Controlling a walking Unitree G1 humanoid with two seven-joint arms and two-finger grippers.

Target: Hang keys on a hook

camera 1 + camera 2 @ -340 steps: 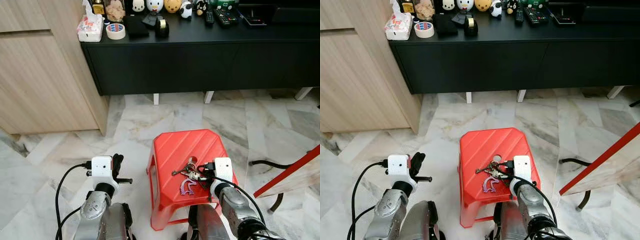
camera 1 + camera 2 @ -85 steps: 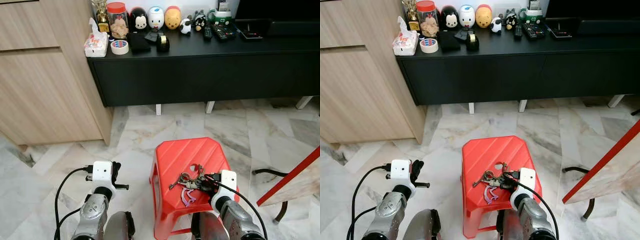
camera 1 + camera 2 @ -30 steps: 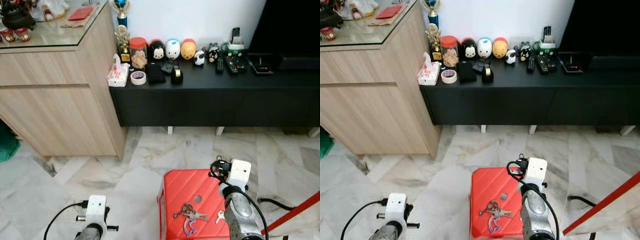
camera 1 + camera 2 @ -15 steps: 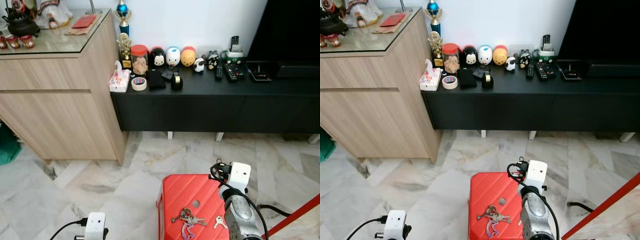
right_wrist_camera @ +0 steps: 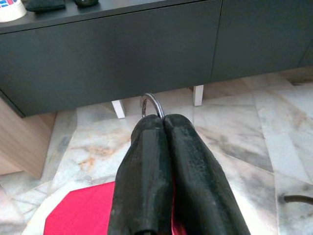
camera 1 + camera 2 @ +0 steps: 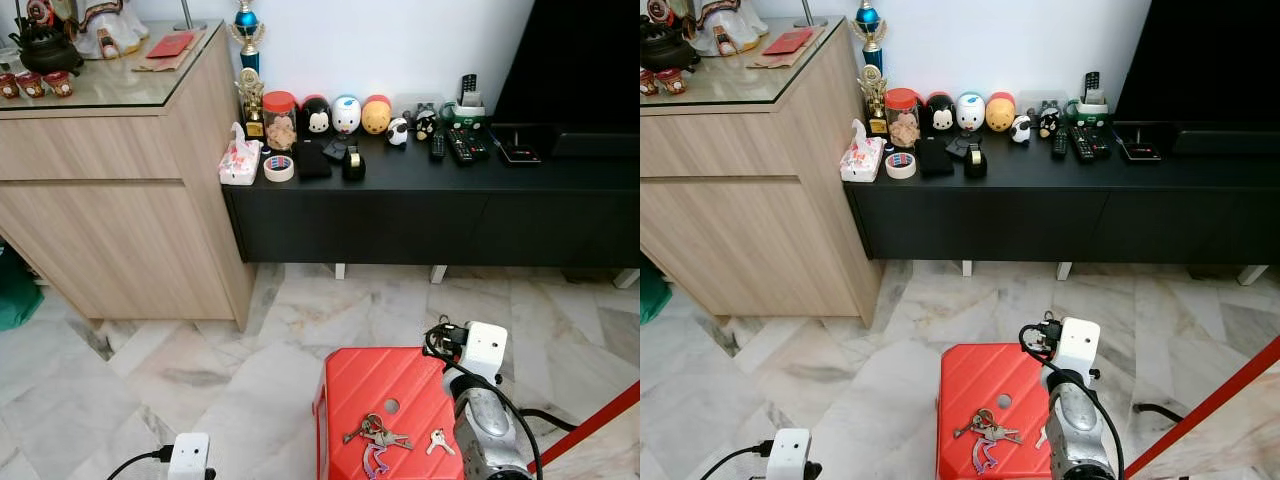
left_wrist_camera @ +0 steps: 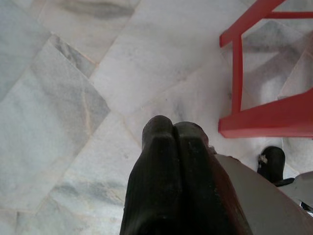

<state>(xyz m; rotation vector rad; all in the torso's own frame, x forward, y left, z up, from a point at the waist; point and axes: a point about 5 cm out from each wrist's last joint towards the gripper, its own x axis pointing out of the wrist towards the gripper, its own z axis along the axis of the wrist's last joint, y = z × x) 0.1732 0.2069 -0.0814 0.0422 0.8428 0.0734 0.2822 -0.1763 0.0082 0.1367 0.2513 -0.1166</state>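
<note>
Marble floor [image 6: 180,360] under me, red stool [image 6: 380,385] with a key bunch [image 6: 377,436]. My right claw [image 5: 163,120] pinches a key ring [image 5: 151,104]; left claw [image 7: 172,128] is closed, empty.

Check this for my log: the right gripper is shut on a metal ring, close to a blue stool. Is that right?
Not quite: the stool is red, not blue, as the left eye view shows. The rest holds: the right gripper is shut on a metal ring, close to that stool.

red stool [image 6: 372,385]: front edge cut off | key ring [image 5: 151,105]: mostly hidden between fingers
</note>
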